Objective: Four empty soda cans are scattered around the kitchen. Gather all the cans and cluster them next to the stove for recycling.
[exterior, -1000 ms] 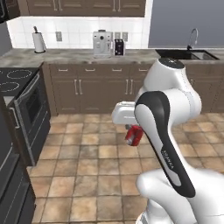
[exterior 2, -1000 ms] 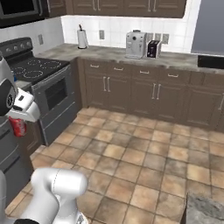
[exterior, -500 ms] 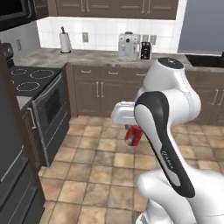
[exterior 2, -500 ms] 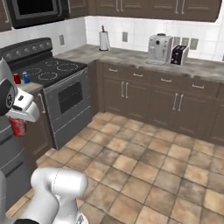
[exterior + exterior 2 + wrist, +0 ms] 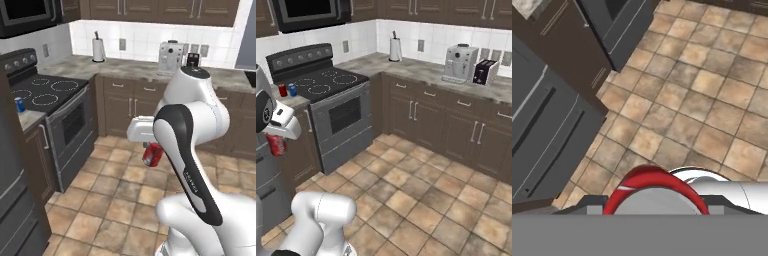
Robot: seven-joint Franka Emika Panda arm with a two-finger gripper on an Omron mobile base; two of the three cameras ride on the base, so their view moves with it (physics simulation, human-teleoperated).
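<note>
Red soda can (image 5: 152, 154) in pincer (image 5: 150, 150), two cans (image 5: 287, 90) beside stove (image 5: 321, 82).

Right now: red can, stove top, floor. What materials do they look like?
Red can: likely painted metal, with a silvery lid. Stove top: looks like black glass, flat with printed white rings. Floor: matte tan stone or ceramic tile, going by its grout lines.
</note>
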